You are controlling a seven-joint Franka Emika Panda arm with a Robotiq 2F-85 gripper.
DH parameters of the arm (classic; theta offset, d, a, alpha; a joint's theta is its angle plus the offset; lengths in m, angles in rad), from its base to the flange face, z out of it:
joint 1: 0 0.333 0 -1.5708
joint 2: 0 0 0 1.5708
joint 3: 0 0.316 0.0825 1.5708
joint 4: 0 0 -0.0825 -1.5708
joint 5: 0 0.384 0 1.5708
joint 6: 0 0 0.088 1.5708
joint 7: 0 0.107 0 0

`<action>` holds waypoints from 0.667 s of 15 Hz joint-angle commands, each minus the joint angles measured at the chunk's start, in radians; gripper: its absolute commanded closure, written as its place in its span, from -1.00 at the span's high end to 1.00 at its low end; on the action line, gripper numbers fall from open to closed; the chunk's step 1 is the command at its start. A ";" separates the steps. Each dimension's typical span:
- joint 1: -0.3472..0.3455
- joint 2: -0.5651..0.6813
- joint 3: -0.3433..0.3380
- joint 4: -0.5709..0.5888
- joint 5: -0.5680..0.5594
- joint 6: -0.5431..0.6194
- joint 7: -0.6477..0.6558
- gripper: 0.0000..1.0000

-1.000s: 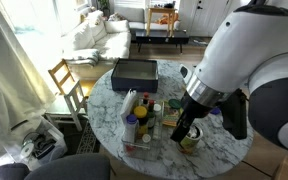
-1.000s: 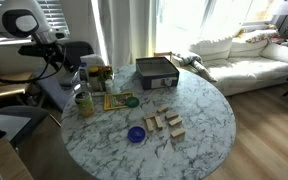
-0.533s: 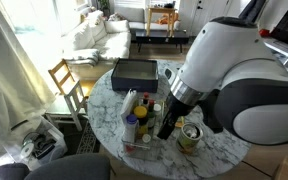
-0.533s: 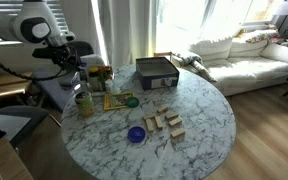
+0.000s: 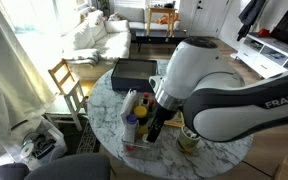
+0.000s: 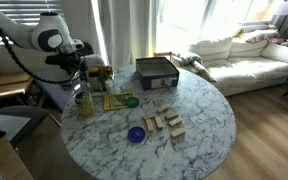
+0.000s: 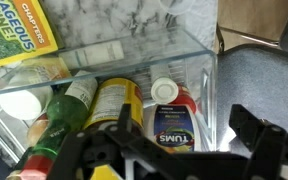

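Note:
My gripper [image 7: 169,150] is open and empty, its two black fingers spread wide above a clear plastic bin [image 7: 209,75]. The bin holds a Tums bottle [image 7: 169,125] with a white cap, a yellow bottle [image 7: 114,100], a green bottle [image 7: 74,95] and a white-capped container [image 7: 19,105]. The Tums bottle lies right between the fingers. In both exterior views the gripper [image 6: 74,68] [image 5: 156,128] hangs over the bin [image 6: 99,75] [image 5: 134,118] at the edge of the round marble table [image 6: 204,120].
A yellow-green book [image 6: 117,100] [image 7: 19,35] lies beside the bin. A green jar [image 6: 84,103], a blue bowl [image 6: 136,134], wooden blocks [image 6: 166,122] and a black box [image 6: 156,72] [image 5: 134,72] stand on the table. A wooden chair [image 5: 66,80] and a sofa [image 6: 244,55] stand nearby.
The arm has moved slightly down and sideways toward the bin, and the gripper now hangs over the bottles. Nothing on the table has moved.

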 commanded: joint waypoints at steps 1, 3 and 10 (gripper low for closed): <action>-0.008 0.067 0.006 0.005 0.017 0.103 -0.033 1.00; -0.014 0.090 0.007 0.001 0.012 0.158 -0.028 1.00; -0.027 0.131 -0.004 0.007 -0.002 0.193 0.002 1.00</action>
